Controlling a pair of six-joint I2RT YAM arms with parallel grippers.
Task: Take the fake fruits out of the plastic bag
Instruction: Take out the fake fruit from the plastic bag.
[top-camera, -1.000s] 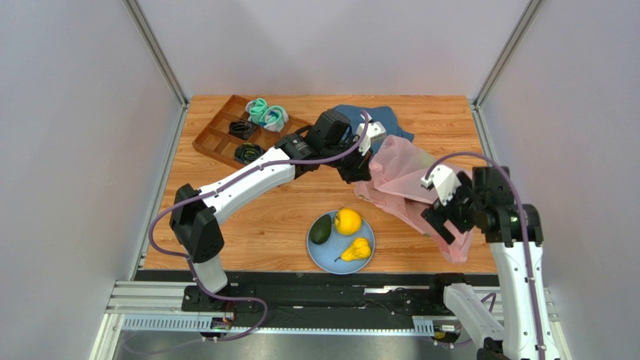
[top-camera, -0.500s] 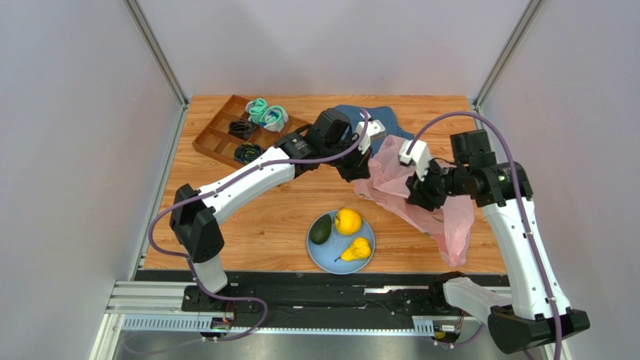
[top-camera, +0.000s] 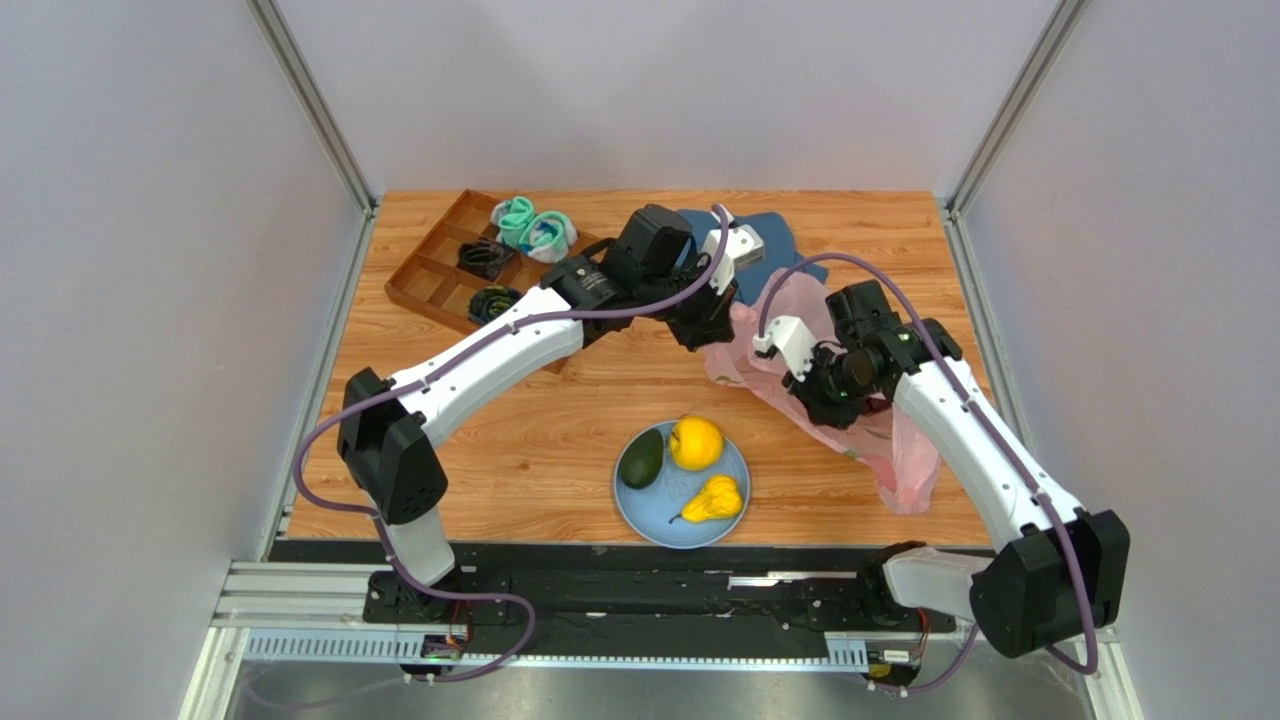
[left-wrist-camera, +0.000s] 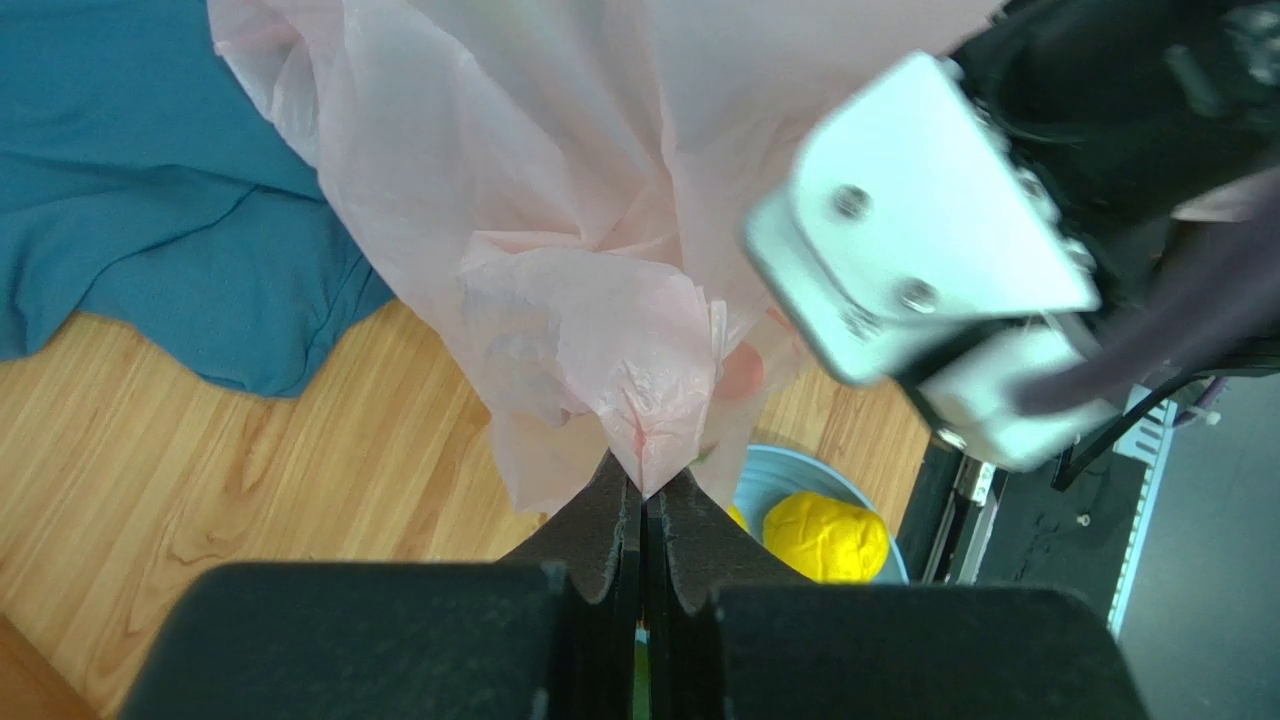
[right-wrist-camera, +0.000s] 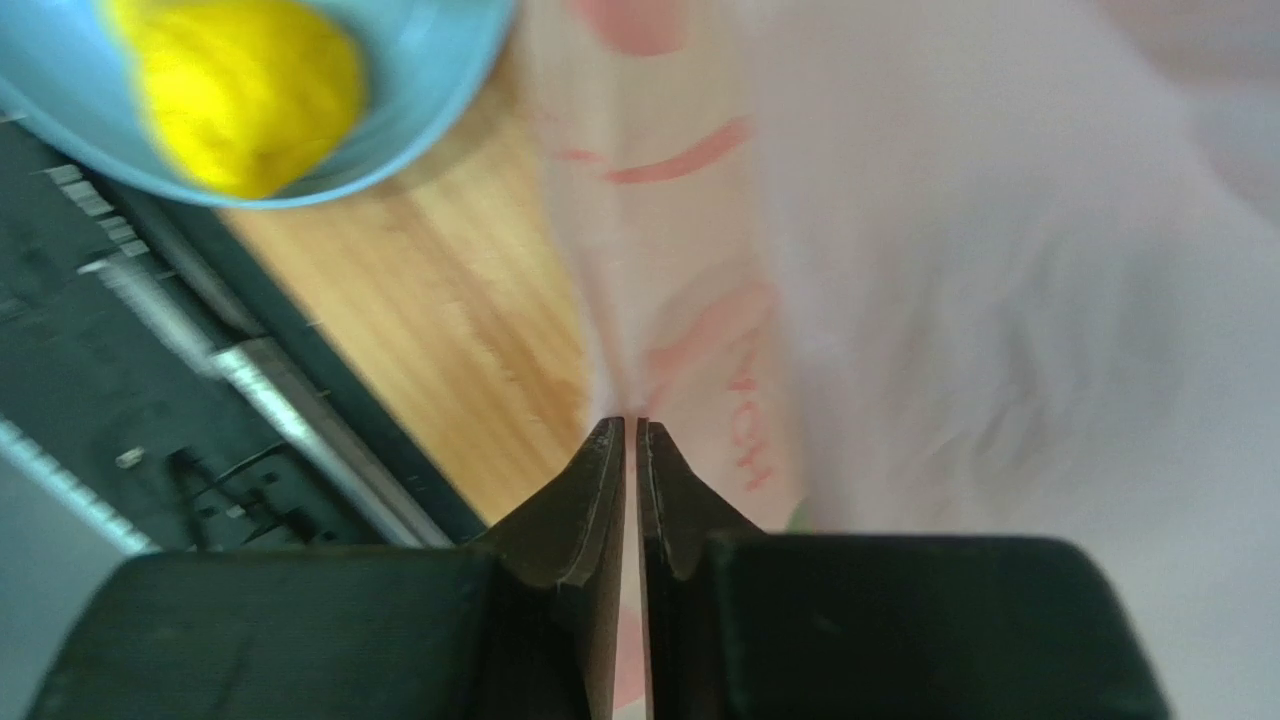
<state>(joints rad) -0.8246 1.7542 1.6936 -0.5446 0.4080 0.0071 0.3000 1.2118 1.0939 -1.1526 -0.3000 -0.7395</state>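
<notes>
The pink plastic bag (top-camera: 902, 435) lies crumpled at the right of the table, and its near-left corner is lifted. My left gripper (top-camera: 709, 327) is shut on a pinch of that film (left-wrist-camera: 646, 473). My right gripper (top-camera: 819, 398) is moving well above the table at the bag's left side. Its jaws are closed to a sliver on the bag's edge (right-wrist-camera: 631, 428). A reddish shape (left-wrist-camera: 739, 371) shows faintly through the film. Three fake fruits rest on the blue plate (top-camera: 649, 510): a dark green avocado (top-camera: 642, 459), a yellow citrus (top-camera: 694, 444) and a yellow pear (top-camera: 712, 500).
A dark blue cloth (top-camera: 759, 240) lies behind the bag. A wooden divided tray (top-camera: 428, 278) at the back left holds teal socks (top-camera: 534, 228) and dark bundles. Grey walls close in three sides. A black rail (top-camera: 676, 585) runs along the front edge.
My right arm swung from the table's right edge in to the bag's left side and its jaws closed from wide open. The left gripper drew back slightly, still holding the bag.
</notes>
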